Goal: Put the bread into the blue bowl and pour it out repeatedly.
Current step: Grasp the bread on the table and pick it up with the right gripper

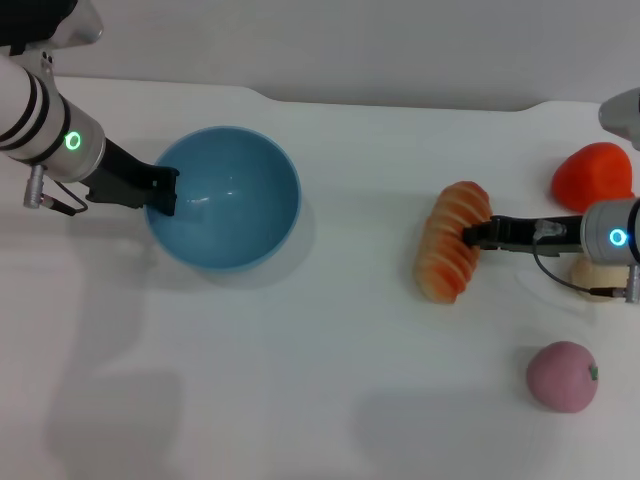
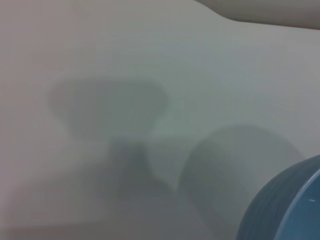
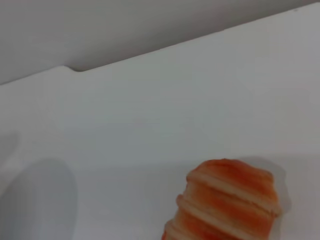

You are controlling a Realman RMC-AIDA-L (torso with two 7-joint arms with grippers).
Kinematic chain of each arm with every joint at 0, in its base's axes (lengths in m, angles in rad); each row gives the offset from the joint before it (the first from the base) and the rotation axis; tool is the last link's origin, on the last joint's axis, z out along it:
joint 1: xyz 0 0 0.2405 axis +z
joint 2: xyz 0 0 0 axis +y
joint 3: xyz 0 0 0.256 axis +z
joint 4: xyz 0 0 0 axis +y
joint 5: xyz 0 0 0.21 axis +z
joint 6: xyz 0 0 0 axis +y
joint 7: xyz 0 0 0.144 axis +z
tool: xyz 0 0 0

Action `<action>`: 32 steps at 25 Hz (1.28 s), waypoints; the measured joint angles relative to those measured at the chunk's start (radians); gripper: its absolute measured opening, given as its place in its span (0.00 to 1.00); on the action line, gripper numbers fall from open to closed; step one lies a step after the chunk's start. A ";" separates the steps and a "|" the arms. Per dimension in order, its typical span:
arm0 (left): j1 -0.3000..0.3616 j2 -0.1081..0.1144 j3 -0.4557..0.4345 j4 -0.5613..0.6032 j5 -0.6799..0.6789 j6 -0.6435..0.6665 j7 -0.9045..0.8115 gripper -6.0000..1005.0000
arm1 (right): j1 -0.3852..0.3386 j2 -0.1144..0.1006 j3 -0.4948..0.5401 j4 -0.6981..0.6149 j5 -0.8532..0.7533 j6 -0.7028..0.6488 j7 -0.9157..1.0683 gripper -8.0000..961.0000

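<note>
The blue bowl point(image 1: 235, 215) stands empty on the white table at the left; its outer wall shows as the blue bowl point(image 2: 285, 210) in the left wrist view. My left gripper point(image 1: 165, 192) is shut on the bowl's left rim. The bread point(image 1: 445, 255), striped orange and cream, lies lengthwise right of centre, apart from the bowl. My right gripper point(image 1: 472, 236) reaches in from the right and is closing on the loaf's right edge at mid-length. The right wrist view shows one end of the bread point(image 3: 227, 205).
A red-orange toy point(image 1: 592, 175) sits at the far right. A pink round fruit point(image 1: 561, 376) lies near the front right. A tan ball point(image 1: 590, 272) is partly hidden under my right arm. The table's back edge point(image 1: 400, 103) runs across the top.
</note>
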 joint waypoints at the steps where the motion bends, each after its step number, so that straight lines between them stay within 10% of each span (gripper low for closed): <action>1: 0.000 0.000 0.000 0.000 0.000 0.000 0.000 0.01 | -0.002 0.000 0.000 -0.002 0.000 -0.001 0.007 0.33; 32: -0.002 0.002 -0.002 -0.002 0.000 -0.002 0.006 0.01 | -0.015 0.002 -0.003 -0.090 0.004 -0.084 0.034 0.07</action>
